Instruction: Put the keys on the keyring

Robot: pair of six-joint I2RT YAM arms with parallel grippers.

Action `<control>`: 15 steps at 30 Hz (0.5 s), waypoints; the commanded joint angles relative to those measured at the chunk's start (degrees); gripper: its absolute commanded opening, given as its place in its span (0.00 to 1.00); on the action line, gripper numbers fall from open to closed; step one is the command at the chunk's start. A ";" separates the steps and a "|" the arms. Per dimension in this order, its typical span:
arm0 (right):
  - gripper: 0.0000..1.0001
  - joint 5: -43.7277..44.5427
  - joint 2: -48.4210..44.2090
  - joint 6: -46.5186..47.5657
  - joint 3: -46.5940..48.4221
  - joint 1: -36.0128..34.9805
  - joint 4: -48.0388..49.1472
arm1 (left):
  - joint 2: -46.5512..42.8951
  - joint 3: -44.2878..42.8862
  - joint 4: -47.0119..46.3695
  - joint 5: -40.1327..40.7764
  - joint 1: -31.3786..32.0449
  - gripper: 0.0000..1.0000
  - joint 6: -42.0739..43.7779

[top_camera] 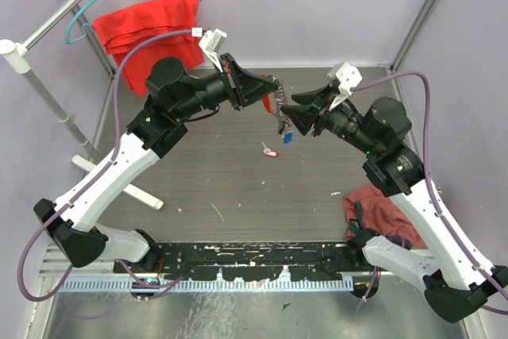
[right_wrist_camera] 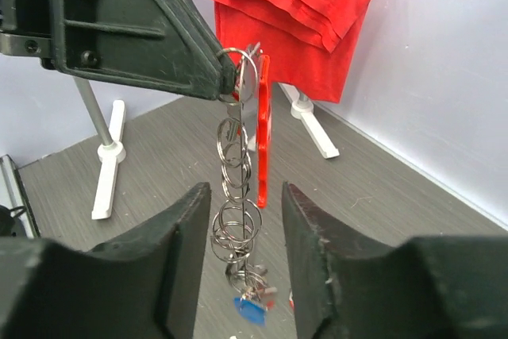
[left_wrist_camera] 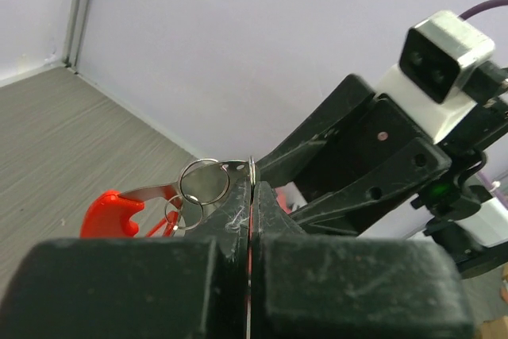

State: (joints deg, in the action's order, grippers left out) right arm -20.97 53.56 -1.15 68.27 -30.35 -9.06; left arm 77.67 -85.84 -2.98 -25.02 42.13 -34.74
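The left fingers (left_wrist_camera: 238, 216) are clamping the top ring of a dangling keyring chain (right_wrist_camera: 235, 164) above the middle of the desk (top_camera: 206, 172), toward its far edge.
The right fingers (right_wrist_camera: 309, 236) are standing apart on either side of the chain, which is hanging between them as linked silver wire rings with a flat red plastic tag (right_wrist_camera: 263, 129) alongside. The keys (right_wrist_camera: 250, 295), one with a blue tag, are bunching at its lower end. A loose key (top_camera: 270, 149) with a red head is lying on the desk just beneath. A red cloth (top_camera: 151, 25) on a teal hanger (top_camera: 79, 21) is hanging from a metal rail (top_camera: 75, 5) at the far left corner. A white pole stand (top_camera: 48, 93) is crowding the left edge, and a crumpled maroon cloth (top_camera: 373, 208) is lying by the right edge. The desk is showing grey wood grain with white scuffs, and pale lilac walls (top_camera: 317, 5) are enclosing it.
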 commanded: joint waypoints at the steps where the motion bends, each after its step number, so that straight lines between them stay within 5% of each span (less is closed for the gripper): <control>1: 0.49 -1.77 -2.69 3.27 1.80 -0.15 1.92 | -0.27 -3.77 7.32 -1.77 0.04 0.00 6.37; 15: 0.60 2.00 -8.93 8.35 -1.53 -0.11 2.01 | -4.13 -10.74 31.51 0.37 1.85 0.00 33.44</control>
State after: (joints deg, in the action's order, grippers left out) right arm -19.14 45.34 4.60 67.57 -30.37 -9.45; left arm 77.17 -94.54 23.07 -24.93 42.65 -12.69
